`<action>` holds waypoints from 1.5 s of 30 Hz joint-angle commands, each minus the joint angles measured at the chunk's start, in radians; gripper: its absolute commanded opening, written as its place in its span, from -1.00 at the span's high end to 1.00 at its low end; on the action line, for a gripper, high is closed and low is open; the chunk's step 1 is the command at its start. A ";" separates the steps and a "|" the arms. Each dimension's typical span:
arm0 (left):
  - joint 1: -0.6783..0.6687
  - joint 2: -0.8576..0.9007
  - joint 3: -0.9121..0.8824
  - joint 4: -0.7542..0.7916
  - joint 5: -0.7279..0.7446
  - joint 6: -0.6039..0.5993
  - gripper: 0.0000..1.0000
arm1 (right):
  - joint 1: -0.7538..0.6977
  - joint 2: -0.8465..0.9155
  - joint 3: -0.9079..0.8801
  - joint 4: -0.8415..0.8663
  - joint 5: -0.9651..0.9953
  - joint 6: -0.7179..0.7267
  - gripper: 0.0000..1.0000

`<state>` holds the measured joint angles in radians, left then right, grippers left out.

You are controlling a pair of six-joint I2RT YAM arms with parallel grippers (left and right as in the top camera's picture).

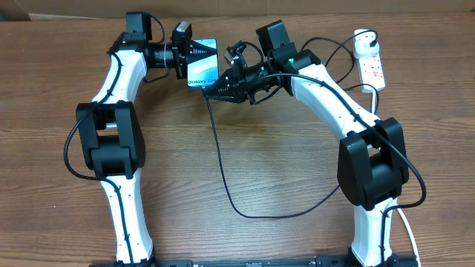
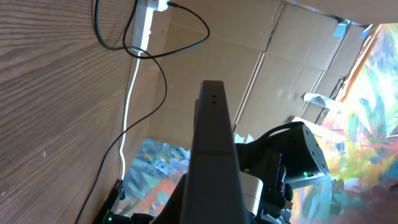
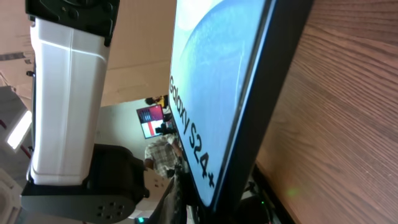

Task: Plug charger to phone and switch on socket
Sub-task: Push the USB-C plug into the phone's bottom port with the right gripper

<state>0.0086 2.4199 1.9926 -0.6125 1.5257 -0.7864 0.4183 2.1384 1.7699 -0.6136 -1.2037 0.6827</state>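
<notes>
charger cable (image 1: 223,170): slack loop on table (image 1: 282,148), tip end up by right gripper (image 1: 217,90); its fingers' state: shut.
phone (image 1: 205,68): off table, clamped in left gripper (image 1: 191,58); plugged in? not visible.
socket (image 1: 372,65): far right, adapter (image 1: 364,35) in it; switch prob. still to do.

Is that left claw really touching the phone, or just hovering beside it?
Touching. The overhead view shows the phone jutting out of the left gripper, one end clamped in it; the left wrist view looks along the phone's dark edge.
</notes>
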 commanded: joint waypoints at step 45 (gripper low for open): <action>-0.030 -0.047 0.028 -0.012 0.057 0.039 0.92 | -0.014 -0.017 -0.004 0.042 0.283 0.105 0.93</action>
<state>0.0086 2.4199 1.9945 -0.6048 1.4586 -0.7567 0.4252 2.1384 1.7660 -0.5995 -1.0901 0.7849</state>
